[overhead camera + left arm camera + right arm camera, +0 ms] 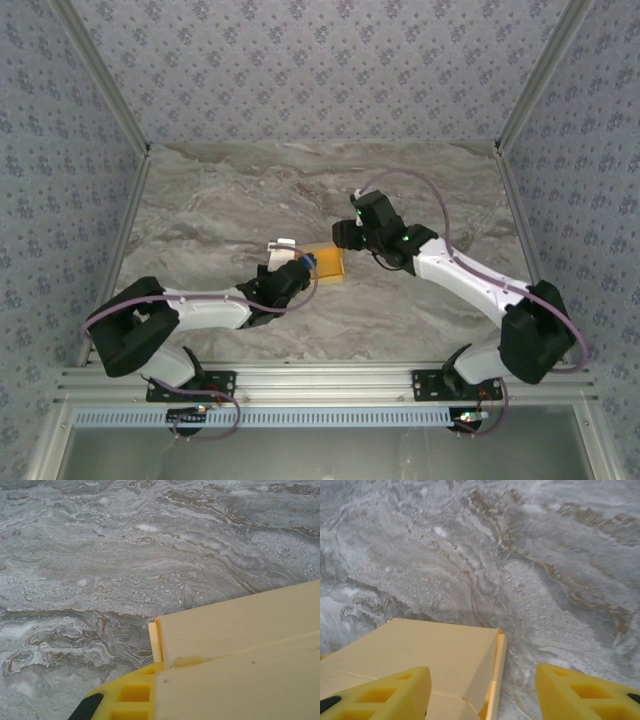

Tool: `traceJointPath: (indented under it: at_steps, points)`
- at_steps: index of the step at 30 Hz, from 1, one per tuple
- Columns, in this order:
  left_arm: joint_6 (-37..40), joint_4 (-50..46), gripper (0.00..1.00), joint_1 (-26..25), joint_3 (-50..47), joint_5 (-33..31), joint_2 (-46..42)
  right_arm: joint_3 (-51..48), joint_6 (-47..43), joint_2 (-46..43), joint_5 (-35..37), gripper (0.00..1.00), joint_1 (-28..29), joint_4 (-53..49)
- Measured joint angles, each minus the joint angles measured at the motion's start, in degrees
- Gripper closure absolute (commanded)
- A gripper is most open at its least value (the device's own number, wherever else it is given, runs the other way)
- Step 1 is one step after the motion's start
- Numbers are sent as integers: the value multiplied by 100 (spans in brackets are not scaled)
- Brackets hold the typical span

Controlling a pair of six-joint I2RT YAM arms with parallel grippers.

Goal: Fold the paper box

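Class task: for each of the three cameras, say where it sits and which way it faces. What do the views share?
Top external: above and behind the robot, looking down on the table; left arm and right arm, left gripper and right gripper at the box.
Left wrist: low, looking along the box; one yellow finger.
Right wrist: looking down over the box corner; both fingers, apart.
Shared: the box on the table.

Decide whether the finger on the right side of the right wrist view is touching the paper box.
Apart. The right wrist view shows a strip of bare marble table between that finger and the paper box.
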Motion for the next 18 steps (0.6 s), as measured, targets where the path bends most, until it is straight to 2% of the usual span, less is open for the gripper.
traceJointPath:
  at_steps: [8, 16, 18]
  points:
    - [-2, 0, 95, -2, 0, -2, 0, 175, 109, 367, -306, 44, 85, -319]
    - [39, -173, 80, -31, 0, 0, 0, 66, 238, 380, -299, 44, 186, -328]
    - [31, -245, 73, -66, 0, 7, 0, 44, 240, 396, -282, 44, 223, -343]
